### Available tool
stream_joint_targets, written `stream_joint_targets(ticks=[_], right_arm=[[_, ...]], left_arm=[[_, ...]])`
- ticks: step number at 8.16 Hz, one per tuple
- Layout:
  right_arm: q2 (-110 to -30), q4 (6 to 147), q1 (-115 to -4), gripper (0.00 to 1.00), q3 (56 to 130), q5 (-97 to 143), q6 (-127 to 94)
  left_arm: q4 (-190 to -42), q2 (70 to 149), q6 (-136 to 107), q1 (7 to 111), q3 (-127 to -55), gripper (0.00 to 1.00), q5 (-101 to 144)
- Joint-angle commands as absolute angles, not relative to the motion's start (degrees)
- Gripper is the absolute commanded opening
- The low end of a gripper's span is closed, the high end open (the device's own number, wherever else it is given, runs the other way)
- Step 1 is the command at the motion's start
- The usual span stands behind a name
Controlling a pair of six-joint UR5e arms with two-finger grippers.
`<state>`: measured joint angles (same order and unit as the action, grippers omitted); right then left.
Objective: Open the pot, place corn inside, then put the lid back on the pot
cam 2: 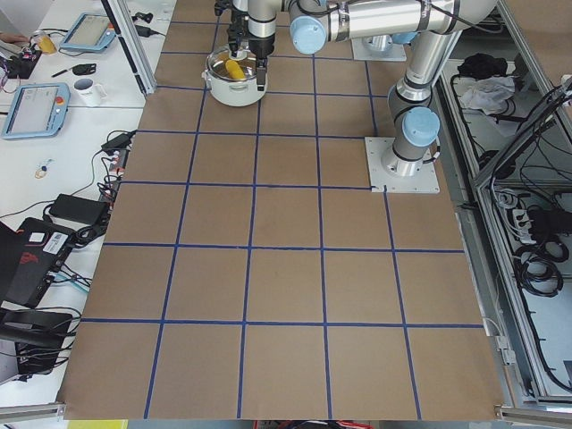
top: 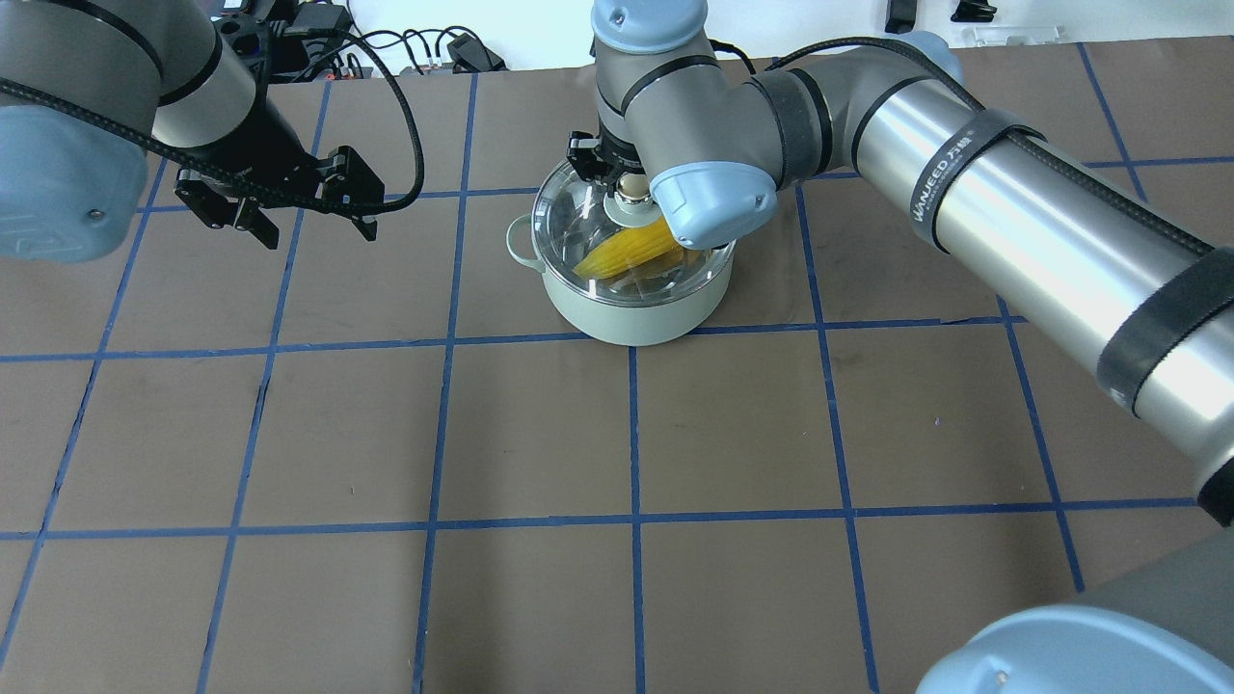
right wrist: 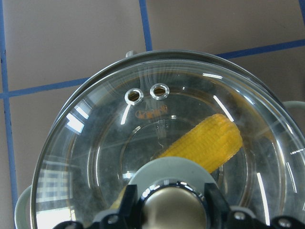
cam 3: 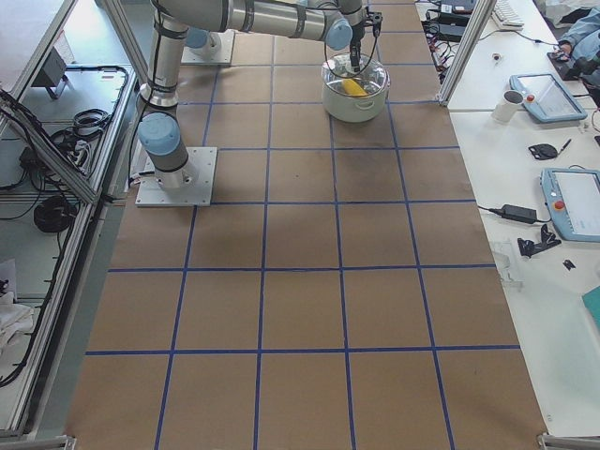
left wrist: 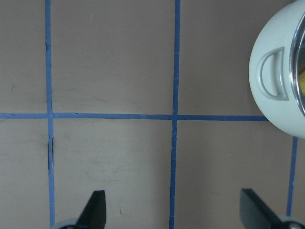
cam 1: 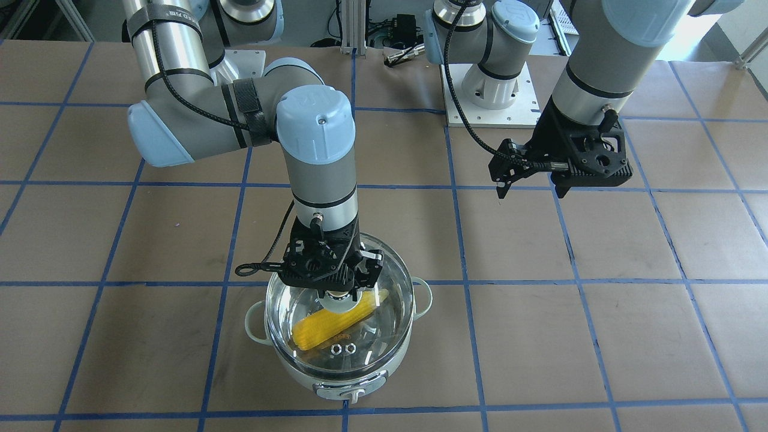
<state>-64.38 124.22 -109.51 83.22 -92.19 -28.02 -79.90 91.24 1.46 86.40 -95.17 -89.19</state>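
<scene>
Right claw (right wrist: 174, 210) pinches the knob (top: 632, 183) from above, so the lid (right wrist: 143, 133) sits centred over the pot (top: 627, 313), corn (right wrist: 209, 143) lying inside; left claw (left wrist: 174, 205) hangs spread wide above the surface (cam 1: 600, 336), well aside.

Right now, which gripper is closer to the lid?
The right. The right gripper is directly over the lid, fingers on either side of its knob. The left gripper hangs open above the table, well off to the pot's side, touching nothing.
</scene>
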Motion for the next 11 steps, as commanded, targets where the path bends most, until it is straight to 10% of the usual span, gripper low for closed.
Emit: stream_joint_targets(ticks=[1, 11], right_arm=[[-64.25, 124.36, -109.51, 0.15, 83.23, -92.29, -27.42], [-64.34, 126.56, -109.51, 0.15, 83.67, -92.46, -26.46]], left_arm=[[-79.89, 91.23, 1.58, 86.40, -95.36, 1.00, -89.21], [-85.17, 87.37, 1.05, 86.48, -94.57, 1.00, -89.65]])
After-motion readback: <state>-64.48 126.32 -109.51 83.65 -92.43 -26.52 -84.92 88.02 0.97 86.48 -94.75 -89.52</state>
